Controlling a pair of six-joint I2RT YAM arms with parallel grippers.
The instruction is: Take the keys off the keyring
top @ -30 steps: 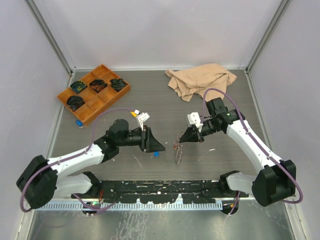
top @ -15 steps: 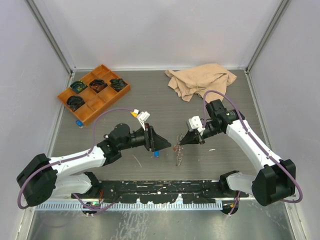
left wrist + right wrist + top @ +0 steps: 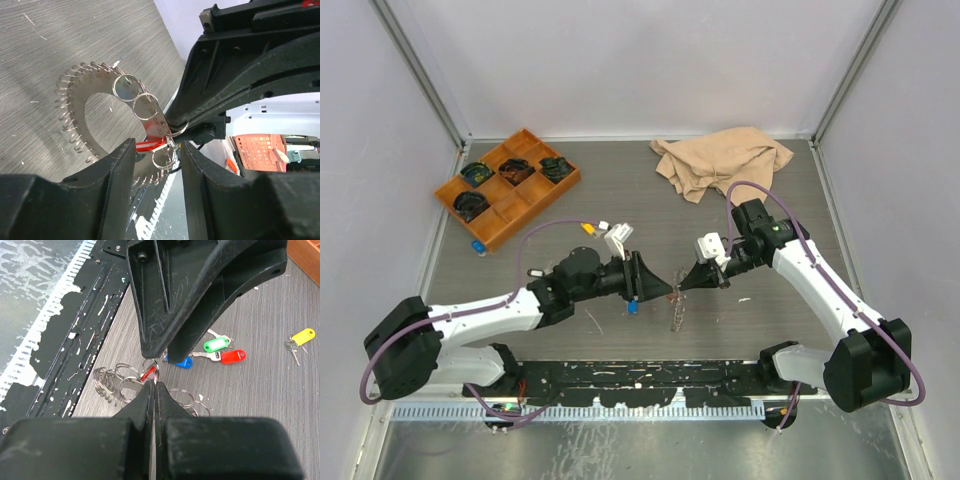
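Note:
The keyring (image 3: 80, 120), a silvery ring with a jagged rim, hangs tilted above the table from my right gripper (image 3: 155, 382), which is shut on its edge. Small split rings (image 3: 142, 107) line that edge. A red key tag (image 3: 149, 145) still hangs on the keyring, and it sits between the parted fingers of my left gripper (image 3: 157, 150), which is open. In the top view the two grippers meet tip to tip over the keyring (image 3: 677, 308). Loose keys lie on the table: green (image 3: 216, 345), red (image 3: 232, 356), blue (image 3: 182, 361) and yellow (image 3: 303, 334).
An orange compartment tray (image 3: 533, 136) holding dark coiled bundles stands at the back left. A beige cloth (image 3: 720, 165) lies crumpled at the back right. A black rail (image 3: 640, 380) runs along the near edge between the arm bases.
My left gripper has moved right to the keyring, and its fingers now straddle the red tag. My right gripper shifted slightly toward the near edge early on and still grips the keyring.

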